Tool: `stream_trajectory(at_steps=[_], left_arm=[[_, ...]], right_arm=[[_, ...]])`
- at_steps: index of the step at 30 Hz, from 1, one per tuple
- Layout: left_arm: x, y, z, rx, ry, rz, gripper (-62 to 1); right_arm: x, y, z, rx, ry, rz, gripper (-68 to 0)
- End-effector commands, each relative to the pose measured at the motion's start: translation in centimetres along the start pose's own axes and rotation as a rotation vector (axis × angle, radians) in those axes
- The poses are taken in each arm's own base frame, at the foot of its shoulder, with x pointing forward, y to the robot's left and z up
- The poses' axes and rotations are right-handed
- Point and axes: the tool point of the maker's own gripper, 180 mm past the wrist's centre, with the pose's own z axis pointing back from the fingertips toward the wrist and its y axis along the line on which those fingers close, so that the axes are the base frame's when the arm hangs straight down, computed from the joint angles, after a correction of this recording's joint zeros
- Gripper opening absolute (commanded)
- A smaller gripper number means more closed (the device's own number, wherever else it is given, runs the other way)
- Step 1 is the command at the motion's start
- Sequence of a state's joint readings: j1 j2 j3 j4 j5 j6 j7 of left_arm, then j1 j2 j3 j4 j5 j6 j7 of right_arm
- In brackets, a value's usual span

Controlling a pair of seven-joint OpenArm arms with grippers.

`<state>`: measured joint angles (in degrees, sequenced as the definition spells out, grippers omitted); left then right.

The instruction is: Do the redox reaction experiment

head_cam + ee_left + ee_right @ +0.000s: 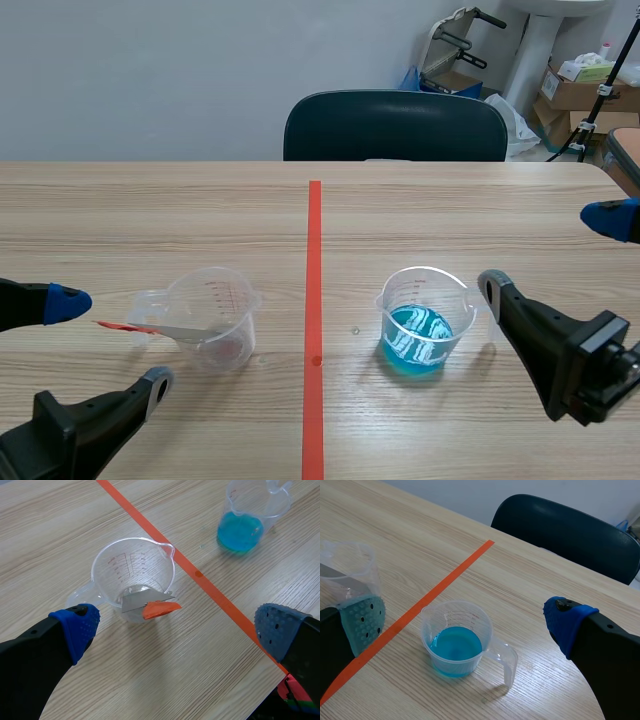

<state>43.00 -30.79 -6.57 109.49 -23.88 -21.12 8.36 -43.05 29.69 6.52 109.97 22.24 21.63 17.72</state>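
Beyond, dark chair [395, 125] behind wooden table [150, 210]

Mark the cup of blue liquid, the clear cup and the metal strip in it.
cup of blue liquid [416, 350], scene view, front wall.
clear cup [116, 561], left wrist view, inner wall.
metal strip [142, 599], left wrist view, grey blade.

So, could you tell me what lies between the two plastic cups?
Only the orange tape line on bare wood separates the cup with the metal strip from the cup of blue liquid; the scene view shows it best.
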Motion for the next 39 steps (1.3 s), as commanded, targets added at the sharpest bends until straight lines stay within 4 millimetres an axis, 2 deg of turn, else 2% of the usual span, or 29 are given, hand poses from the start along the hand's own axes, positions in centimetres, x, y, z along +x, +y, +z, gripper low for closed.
stream_trajectory(at_steps=[1, 23, 33, 39], left_arm=[[0.9, 0.0, 0.0, 0.002, -0.034, 0.001, 1.4], [1.0, 0.0, 0.0, 0.003, -0.038, 0.000, 1.4], [0.7, 0.2, 0.4, 0.014, -0.030, -0.022, 1.4], [0.5, 0.0, 2.3, 0.032, -0.076, -0.034, 1.4]], right_arm=[[0.8, -0.3, -0.1, -0.008, -0.026, 0.010, 0.4], [0.6, 0.3, -0.2, 0.024, -0.018, 0.038, 0.4], [1.4, 2.3, -2.1, 0.097, -0.057, 0.081, 0.4], [2.1, 3.8, -3.6, 0.152, -0.080, 0.124, 0.4]])
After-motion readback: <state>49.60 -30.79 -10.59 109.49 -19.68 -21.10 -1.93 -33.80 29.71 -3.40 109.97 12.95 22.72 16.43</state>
